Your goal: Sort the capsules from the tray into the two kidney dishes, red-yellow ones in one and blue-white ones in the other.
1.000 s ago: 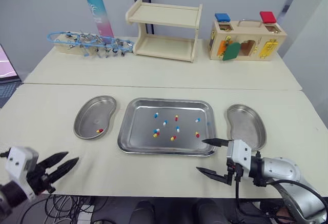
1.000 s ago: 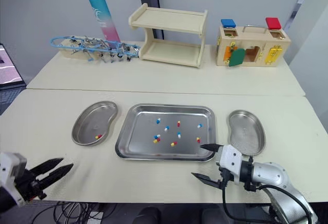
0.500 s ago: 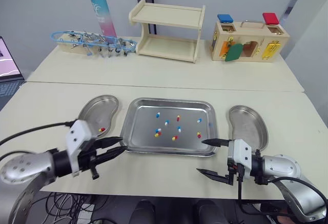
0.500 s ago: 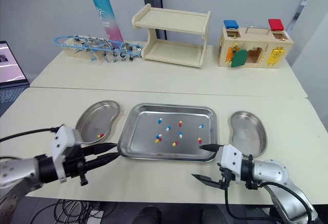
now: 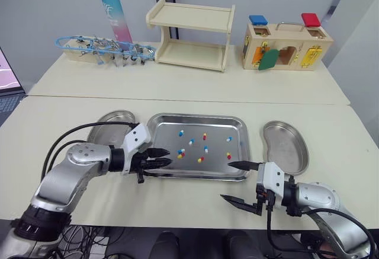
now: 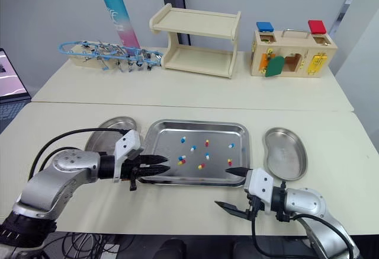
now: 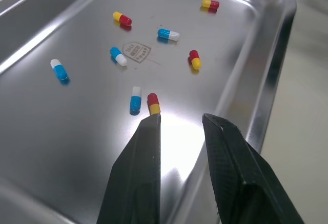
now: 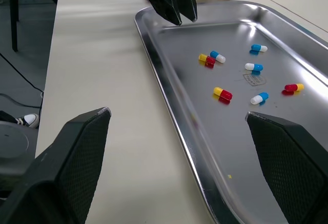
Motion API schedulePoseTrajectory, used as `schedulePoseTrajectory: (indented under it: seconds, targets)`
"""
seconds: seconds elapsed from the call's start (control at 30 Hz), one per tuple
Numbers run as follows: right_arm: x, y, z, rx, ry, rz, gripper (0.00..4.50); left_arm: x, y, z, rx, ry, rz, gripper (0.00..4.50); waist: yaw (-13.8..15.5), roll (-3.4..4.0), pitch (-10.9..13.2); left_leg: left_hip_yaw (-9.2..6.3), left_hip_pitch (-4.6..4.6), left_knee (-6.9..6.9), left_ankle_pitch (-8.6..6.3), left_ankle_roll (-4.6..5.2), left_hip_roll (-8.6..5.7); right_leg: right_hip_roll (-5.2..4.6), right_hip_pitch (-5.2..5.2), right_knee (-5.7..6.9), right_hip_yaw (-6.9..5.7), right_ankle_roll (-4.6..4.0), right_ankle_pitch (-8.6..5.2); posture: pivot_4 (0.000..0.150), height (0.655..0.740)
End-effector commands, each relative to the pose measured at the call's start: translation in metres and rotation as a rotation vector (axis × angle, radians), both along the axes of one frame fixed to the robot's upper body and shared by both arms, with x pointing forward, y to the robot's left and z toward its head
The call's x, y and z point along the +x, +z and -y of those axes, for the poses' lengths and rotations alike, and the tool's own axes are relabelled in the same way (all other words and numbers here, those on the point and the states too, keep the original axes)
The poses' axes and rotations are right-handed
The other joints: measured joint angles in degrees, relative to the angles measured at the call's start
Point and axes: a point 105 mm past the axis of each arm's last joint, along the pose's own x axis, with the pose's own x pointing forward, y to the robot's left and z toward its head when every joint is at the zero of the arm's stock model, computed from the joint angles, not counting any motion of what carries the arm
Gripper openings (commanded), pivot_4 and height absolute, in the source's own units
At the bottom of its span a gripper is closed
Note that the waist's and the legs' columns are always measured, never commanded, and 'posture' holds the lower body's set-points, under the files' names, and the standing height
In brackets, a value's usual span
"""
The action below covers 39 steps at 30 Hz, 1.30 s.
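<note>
**Eye views.** The tray point(image 5: 195, 117) lies in the middle of the table's point(image 5: 71, 105) near half, with a kidney dish at each side. The left dish point(image 5: 112, 118) is partly behind the left arm, and the right dish point(image 5: 285, 146) is bare. Loose capsules point(image 5: 204, 136) are scattered over the tray floor. The left gripper point(image 5: 164, 156) reaches over the tray's left rim, its jaws narrowly parted and empty. It points at the nearest pair, a red-yellow capsule point(image 5: 179, 156) and a blue-white capsule point(image 5: 182, 150) just beside it. The right gripper point(image 5: 228, 181) hangs off the tray's near right corner with jaws spread wide, holding nothing, and is the farther of the two from that pair. A shelf point(image 5: 189, 34) and a puzzle box point(image 5: 284, 45) stand along the table's far edge, well apart from the tray.

**Left wrist view.** The red-yellow capsule sits just ahead of one fingertip point(image 7: 150, 126), not between the jaws. Its long axis runs roughly in line with the fingers, yellow end nearest. The blue-white capsule lies parallel, just beside it on the outer side, and is the likely obstacle. A clean pick probably needs a small sideways shift so that the jaws straddle the red-yellow one alone.

**Right wrist view.** The wide jaws frame the tray's near rim. The left gripper shows beyond, at the opposite rim.
</note>
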Motion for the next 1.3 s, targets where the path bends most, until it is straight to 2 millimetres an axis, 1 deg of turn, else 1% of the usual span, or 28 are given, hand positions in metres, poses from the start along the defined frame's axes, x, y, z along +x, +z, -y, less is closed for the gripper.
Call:
schedulePoseTrajectory:
  seconds: [0.03, 0.37, 0.9, 1.03, 1.2, 1.3]
  targets:
    - [-0.005, 0.010, -0.006, 0.021, 0.009, 0.037, 4.50, 0.007, -0.005, 0.007, 0.020, -0.020, 0.039, 1.28, -0.01, 0.00, 0.00, 0.00, -0.01, 0.00, 0.00, 0.00, 0.00, 0.00, 0.00, 0.00, 0.00, 0.00, 0.00, 0.150, 0.7400]
    - [-0.008, 0.010, -0.009, 0.035, -0.005, 0.030, 4.50, 0.020, -0.016, 0.017, 0.045, -0.022, 0.069, 1.28, -0.01, 0.00, 0.00, -0.01, -0.01, 0.02, 0.00, 0.00, 0.00, 0.01, -0.01, 0.02, 0.00, 0.00, 0.00, 0.150, 0.7400]
    - [-0.009, 0.009, -0.011, 0.039, -0.014, 0.031, 4.50, 0.024, -0.023, 0.027, 0.081, -0.057, 0.072, 1.28, -0.02, 0.00, 0.00, -0.02, 0.00, 0.02, 0.00, 0.00, 0.00, 0.02, -0.01, 0.03, 0.00, 0.01, 0.00, 0.150, 0.7400]
    - [-0.009, 0.010, -0.011, 0.038, -0.014, 0.032, 4.50, 0.026, -0.026, 0.029, 0.115, -0.072, 0.086, 1.28, -0.01, 0.00, 0.00, -0.02, 0.00, 0.03, 0.00, 0.00, 0.00, 0.02, 0.01, 0.03, -0.01, 0.01, 0.00, 0.150, 0.7400]
    - [-0.008, 0.010, -0.012, 0.037, -0.012, 0.037, 4.50, 0.024, -0.029, 0.031, 0.149, -0.102, 0.090, 1.28, -0.01, 0.00, 0.00, -0.02, 0.00, 0.03, 0.00, 0.00, 0.00, 0.02, 0.01, 0.04, -0.01, 0.01, 0.00, 0.150, 0.7400]
    - [-0.008, 0.011, -0.012, 0.036, -0.010, 0.039, 4.50, 0.023, -0.030, 0.030, 0.155, -0.101, 0.087, 0.70, -0.01, 0.00, 0.00, -0.02, 0.01, 0.03, 0.00, 0.00, 0.00, 0.02, 0.01, 0.03, -0.01, 0.01, 0.00, 0.150, 0.7400]
